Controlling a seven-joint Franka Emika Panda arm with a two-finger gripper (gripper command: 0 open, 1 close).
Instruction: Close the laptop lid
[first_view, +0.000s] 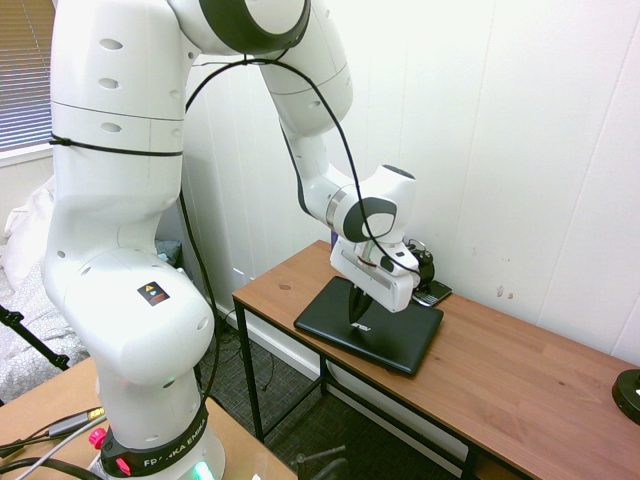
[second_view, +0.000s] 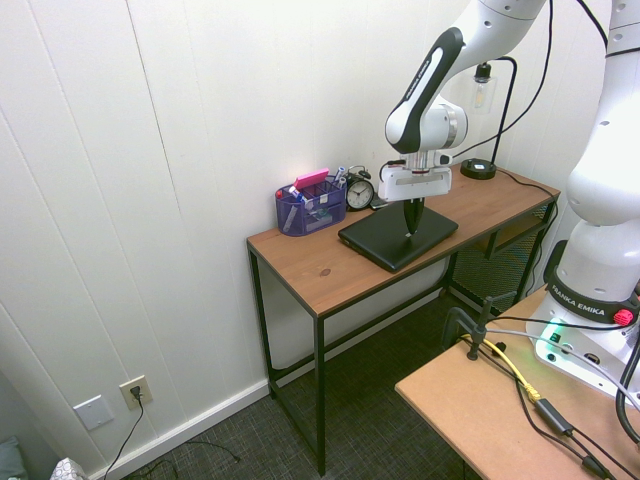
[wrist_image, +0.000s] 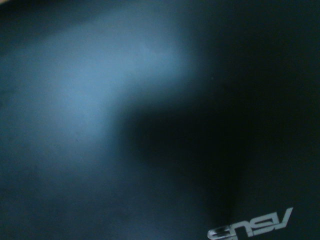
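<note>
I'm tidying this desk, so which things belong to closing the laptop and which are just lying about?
For the job:
- closed black laptop lid
- white two-finger gripper

Lying about:
- purple mesh organizer
- round black alarm clock
- black lamp with clear shade

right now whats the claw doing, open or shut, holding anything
Claw: closed, holding nothing, fingertips down at the shut laptop lid; whether they press on it can't be told.

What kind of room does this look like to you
Probably a home office or study corner: a desk bears a closed laptop, a clock, a lamp and a purple organizer full of pens.
</note>
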